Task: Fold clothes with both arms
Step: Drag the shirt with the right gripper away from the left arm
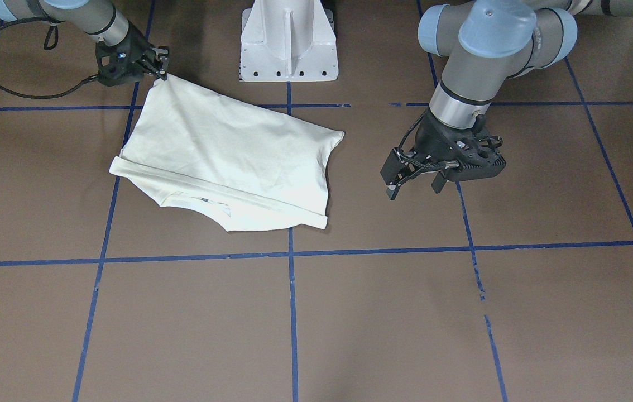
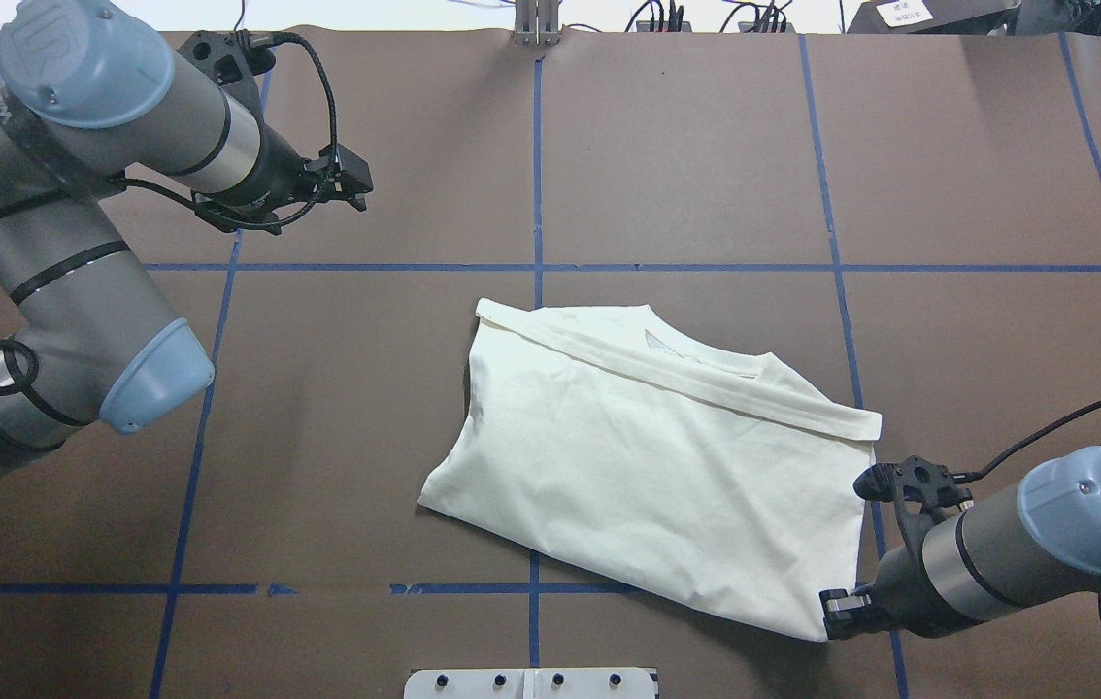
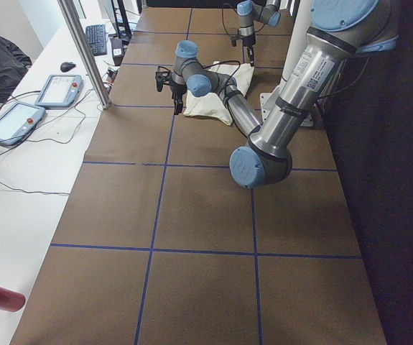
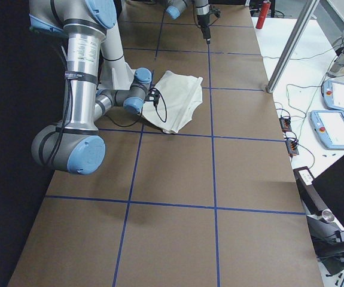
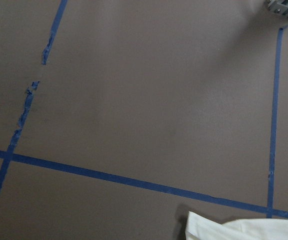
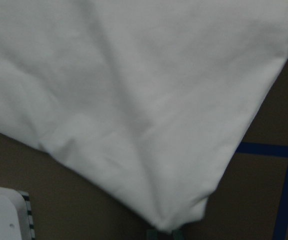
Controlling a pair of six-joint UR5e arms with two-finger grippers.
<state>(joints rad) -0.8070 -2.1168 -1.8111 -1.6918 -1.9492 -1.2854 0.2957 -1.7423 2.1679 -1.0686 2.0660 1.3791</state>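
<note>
The cream-white shirt (image 1: 227, 156) lies folded on the brown table, plain side up, with a strip of print showing at the collar (image 2: 657, 340). My right gripper (image 1: 161, 70) is shut on one corner of the shirt nearest the robot base and holds it slightly raised. It also shows in the overhead view (image 2: 837, 612). The right wrist view shows that corner of the shirt (image 6: 133, 100) drawn to a point at the fingertips (image 6: 159, 234). My left gripper (image 1: 414, 190) is open and empty above bare table, well clear of the shirt. The left wrist view shows only a shirt edge (image 5: 244, 227).
The white pedestal base (image 1: 288, 42) stands at the robot's edge of the table just beside the held corner. Blue tape lines (image 2: 538, 267) grid the brown surface. A white side table with teach pendants (image 3: 19, 118) runs along the far edge.
</note>
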